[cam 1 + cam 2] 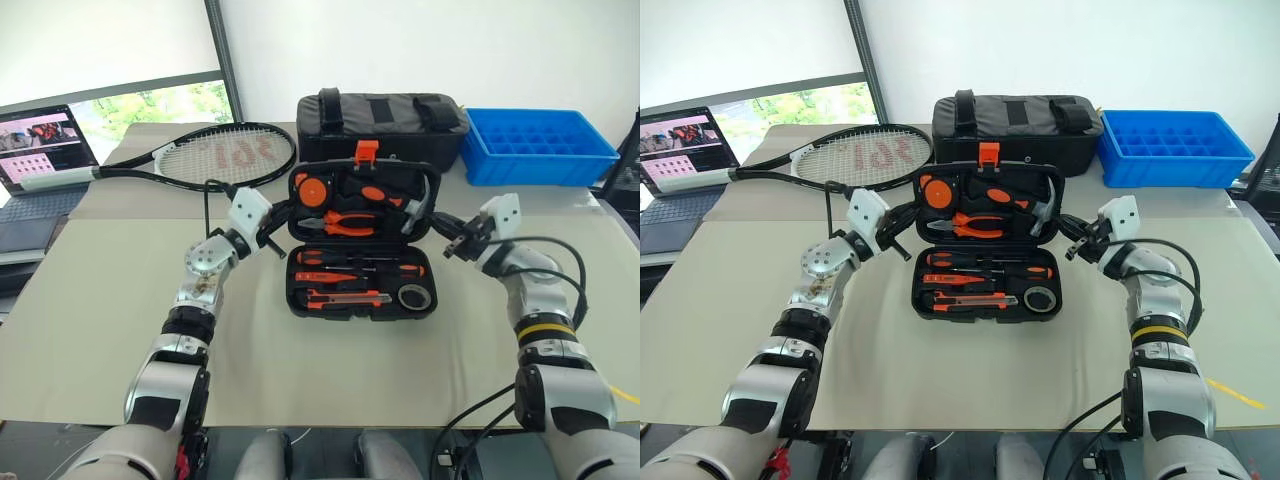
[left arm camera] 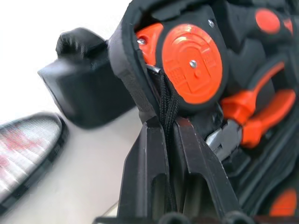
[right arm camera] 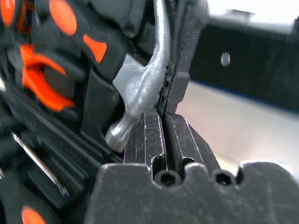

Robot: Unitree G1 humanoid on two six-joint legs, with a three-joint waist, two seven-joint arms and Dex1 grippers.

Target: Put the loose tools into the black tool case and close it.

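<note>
Left gripper point(image 1: 277, 222): clenching the tool case point(image 1: 362, 240) lid's left edge.
Right gripper point(image 1: 449, 243): clenching the lid's right edge.
Lid: standing half-raised.

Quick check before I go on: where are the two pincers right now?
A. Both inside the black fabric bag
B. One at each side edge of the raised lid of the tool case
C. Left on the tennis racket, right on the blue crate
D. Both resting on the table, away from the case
B: the left pincer and the right pincer sit shut at opposite side edges of the tool case's half-raised lid.
</note>
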